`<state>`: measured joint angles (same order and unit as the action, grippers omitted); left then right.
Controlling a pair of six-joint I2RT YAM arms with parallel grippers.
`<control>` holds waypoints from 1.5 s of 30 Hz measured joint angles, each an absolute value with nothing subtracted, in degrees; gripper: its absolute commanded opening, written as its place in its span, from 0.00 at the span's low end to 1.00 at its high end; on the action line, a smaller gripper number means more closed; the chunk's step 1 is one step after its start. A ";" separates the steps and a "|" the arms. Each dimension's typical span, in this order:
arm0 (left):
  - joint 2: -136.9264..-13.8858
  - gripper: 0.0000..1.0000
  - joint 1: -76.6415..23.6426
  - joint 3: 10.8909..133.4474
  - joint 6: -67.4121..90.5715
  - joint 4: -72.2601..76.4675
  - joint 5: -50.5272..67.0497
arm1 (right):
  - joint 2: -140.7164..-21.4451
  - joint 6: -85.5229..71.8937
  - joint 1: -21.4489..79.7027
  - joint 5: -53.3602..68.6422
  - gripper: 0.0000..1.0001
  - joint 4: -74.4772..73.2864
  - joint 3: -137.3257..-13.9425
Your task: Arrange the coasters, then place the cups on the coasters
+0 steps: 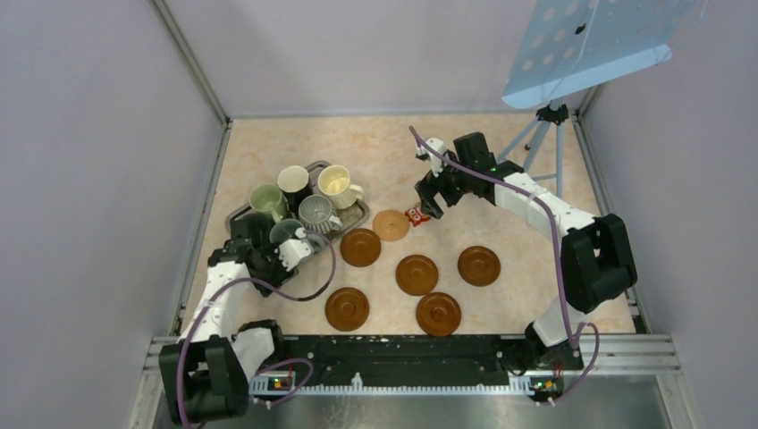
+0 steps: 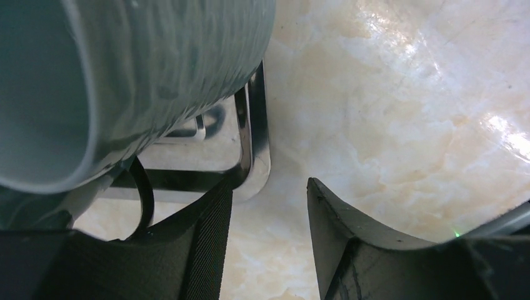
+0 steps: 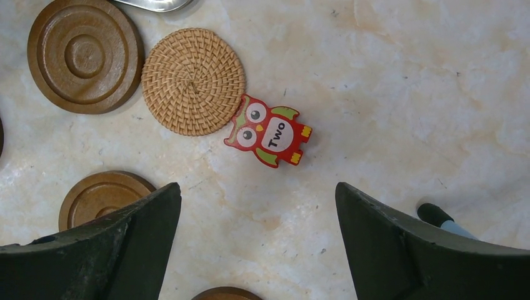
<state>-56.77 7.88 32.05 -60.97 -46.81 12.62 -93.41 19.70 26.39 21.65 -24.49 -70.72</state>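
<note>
Hovering my right gripper [image 3: 256, 187], jaws wide and empty, by the red owl block mid-counter. Left gripper [image 2: 269, 184], jaws half-spread with nothing between them, sits beside the grey-blue ceramic cup [image 2: 125, 75] on the rectangular metal tray [image 2: 256, 144] near the counter's left edge.

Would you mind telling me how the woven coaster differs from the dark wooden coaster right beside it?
The woven coaster is light tan; the dark wooden coaster is deep brown. The woven coaster shows a spiral rattan weave, while the dark wooden coaster is smooth with concentric rings. Both are round and lie flat on the table, bare.
</note>
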 measured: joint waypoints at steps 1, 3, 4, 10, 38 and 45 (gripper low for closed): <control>-56.88 0.54 7.90 31.35 -61.49 -45.74 12.71 | -93.41 19.68 26.39 21.50 0.91 -24.51 -70.72; -57.67 0.50 7.90 30.48 -62.08 -43.94 13.06 | -93.41 19.66 26.39 21.06 0.90 -24.51 -70.74; -58.50 0.47 7.88 30.35 -62.15 -42.89 13.15 | -93.41 19.64 26.39 20.82 0.90 -24.53 -70.72; -63.66 0.27 8.16 30.35 -60.38 -37.65 13.80 | -93.41 19.27 26.39 19.14 0.89 -24.49 -70.65; -94.67 0.10 9.04 51.00 -63.35 -14.98 12.14 | -93.41 20.64 23.94 16.82 0.85 -27.14 -70.57; -101.91 0.53 10.37 59.83 -68.60 -15.05 11.97 | -93.41 22.50 23.75 17.50 0.83 -29.23 -70.57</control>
